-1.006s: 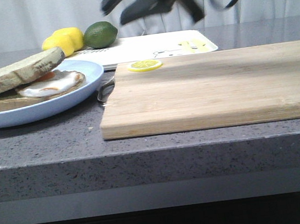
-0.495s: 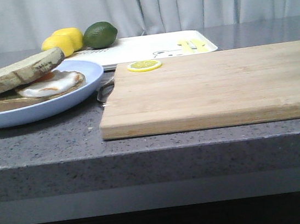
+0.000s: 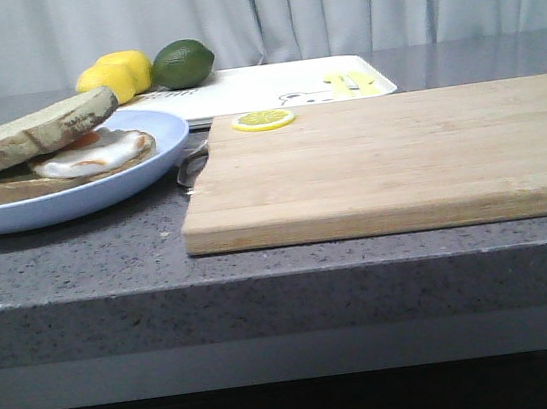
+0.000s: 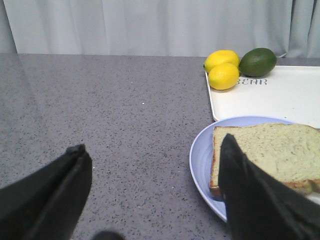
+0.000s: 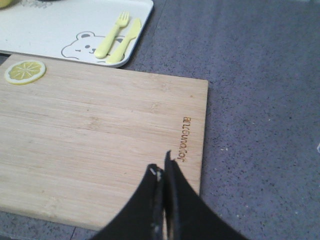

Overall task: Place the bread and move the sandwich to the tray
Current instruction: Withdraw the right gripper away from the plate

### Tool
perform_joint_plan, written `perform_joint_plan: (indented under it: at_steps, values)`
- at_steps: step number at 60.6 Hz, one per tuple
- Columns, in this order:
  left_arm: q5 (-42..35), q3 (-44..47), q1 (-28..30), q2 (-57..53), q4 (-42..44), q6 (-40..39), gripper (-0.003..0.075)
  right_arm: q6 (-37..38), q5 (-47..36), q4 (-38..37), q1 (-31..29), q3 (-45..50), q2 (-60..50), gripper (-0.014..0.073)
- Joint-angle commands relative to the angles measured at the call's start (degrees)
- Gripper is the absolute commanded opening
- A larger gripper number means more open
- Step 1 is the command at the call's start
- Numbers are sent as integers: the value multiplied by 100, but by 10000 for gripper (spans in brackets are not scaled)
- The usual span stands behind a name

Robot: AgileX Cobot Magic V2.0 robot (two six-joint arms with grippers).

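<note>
The sandwich (image 3: 39, 145) lies on its pale-blue plate (image 3: 148, 171) at the left: a tilted top toast slice (image 3: 32, 133) over a fried egg (image 3: 95, 152) and a lower slice. The left wrist view shows the top slice (image 4: 270, 155) and the plate (image 4: 202, 155). The white tray (image 3: 258, 87) lies behind the plate, with its bear print and a yellow fork and knife on it. My left gripper (image 4: 152, 152) is open and empty, above the counter beside the plate. My right gripper (image 5: 162, 172) is shut and empty over the cutting board's near right part. Neither gripper shows in the front view.
A light wooden cutting board (image 3: 389, 159) fills the middle and right, with a lemon slice (image 3: 263, 120) on its far left corner. Two lemons (image 3: 115, 74) and a lime (image 3: 182, 63) sit at the tray's far left. Something metal (image 3: 191, 165) lies between plate and board.
Two seconds ago a dark arm was in the air above the tray at the top of the front view. It has since left that view. The objects have not moved.
</note>
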Motion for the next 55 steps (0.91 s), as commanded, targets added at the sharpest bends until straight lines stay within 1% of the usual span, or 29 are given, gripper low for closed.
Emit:
perform_joint_plan:
  at_steps: [1,6,11,16,22,28,36,41,44,55]
  values:
    - [-437,-216,-37,57,8,-2,513,18,-669,-11,-31,406,-719,-60]
    - [-437,-179,-37,57,8,-2,513,18,-706,-11,-31,735,-1273,-60]
    - [-443,-169,-37,57,8,-2,513,18,-830,-11,-31,899,-1602,-60]
    - [-551,-169,-37,67,-32,-2,513,18,-899,-11,-31,913,-1684,-60]
    - [-594,-169,-37,97,-325,-2,513,18,-856,-11,-31,913,-1684,-60]
    - [-342,-275,-37,349,-388,-2,513,18,-881,-11,-31,913,-1684,-60]
    - [269,-852,-37,1271,-388,-2,513,18,-940,-11,-31,913,-1684,-60]
    - [629,-1372,-63,1992,-388,11,513,18,-962,-11,-31,913,-1684,-60]
    - [846,-1697,-122,2398,-388,157,513,18,-962,-11,-31,913,-1684,-60]
    - [1350,-2739,-339,3783,-378,292,513,18,-978,-11,-31,913,-1684,-60]
